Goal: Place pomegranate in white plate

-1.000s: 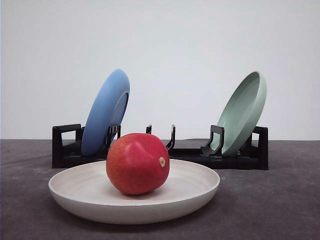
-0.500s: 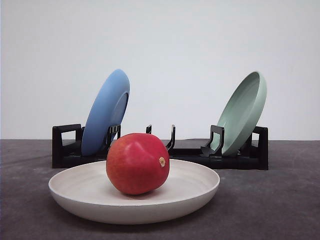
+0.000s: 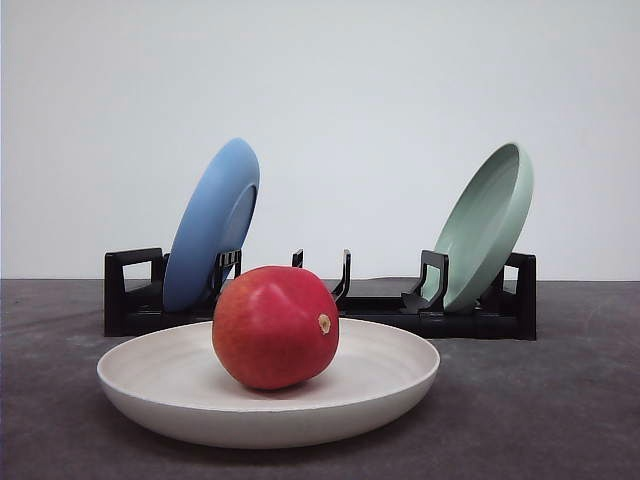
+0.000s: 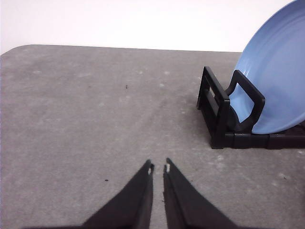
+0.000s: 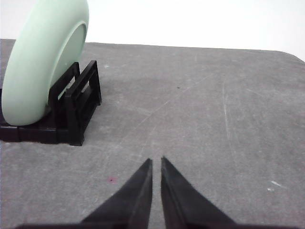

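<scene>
The red pomegranate [image 3: 275, 327] rests inside the white plate [image 3: 160, 385], which lies flat on the dark table in front of the rack in the front view. Its tan nub points to the right. In the left wrist view my left gripper [image 4: 158, 167] is shut, empty, over bare table beside the rack's end that carries the blue plate. In the right wrist view my right gripper [image 5: 156, 160] is shut too, holding nothing, over bare table near the rack's green-plate end.
A black dish rack [image 3: 480, 310] stands behind the white plate. A blue plate [image 3: 212, 225] leans in its left slot and a pale green plate [image 3: 487, 225] in its right slot. Grey tabletop [image 4: 95, 119] spreads around both grippers.
</scene>
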`<state>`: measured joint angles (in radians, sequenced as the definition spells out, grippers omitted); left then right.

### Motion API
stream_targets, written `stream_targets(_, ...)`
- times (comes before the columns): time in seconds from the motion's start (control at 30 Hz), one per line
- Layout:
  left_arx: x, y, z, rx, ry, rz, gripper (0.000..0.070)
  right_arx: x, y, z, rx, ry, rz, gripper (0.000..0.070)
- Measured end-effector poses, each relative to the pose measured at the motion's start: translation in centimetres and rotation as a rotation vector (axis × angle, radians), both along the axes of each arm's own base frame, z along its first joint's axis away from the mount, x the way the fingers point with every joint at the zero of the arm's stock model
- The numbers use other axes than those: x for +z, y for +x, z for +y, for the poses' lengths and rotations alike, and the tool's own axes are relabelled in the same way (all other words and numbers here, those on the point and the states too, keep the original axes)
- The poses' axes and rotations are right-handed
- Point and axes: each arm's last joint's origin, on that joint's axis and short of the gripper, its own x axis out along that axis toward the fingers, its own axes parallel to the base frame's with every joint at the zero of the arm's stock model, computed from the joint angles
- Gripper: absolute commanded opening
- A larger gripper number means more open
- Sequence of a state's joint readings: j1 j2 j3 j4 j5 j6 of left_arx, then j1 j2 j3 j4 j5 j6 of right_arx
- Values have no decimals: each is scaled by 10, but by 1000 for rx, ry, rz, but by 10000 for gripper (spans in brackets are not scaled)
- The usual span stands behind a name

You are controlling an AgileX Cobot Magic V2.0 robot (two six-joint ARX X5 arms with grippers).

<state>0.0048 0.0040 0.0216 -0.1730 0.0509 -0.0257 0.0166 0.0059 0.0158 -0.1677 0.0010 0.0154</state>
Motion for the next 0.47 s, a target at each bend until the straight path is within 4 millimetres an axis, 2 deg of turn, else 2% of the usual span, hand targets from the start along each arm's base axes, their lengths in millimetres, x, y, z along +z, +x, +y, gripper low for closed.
stream_targets(0.47, 0, 0, 0, 0, 0, 0, 23, 0, 0, 0, 0, 0, 0, 27)
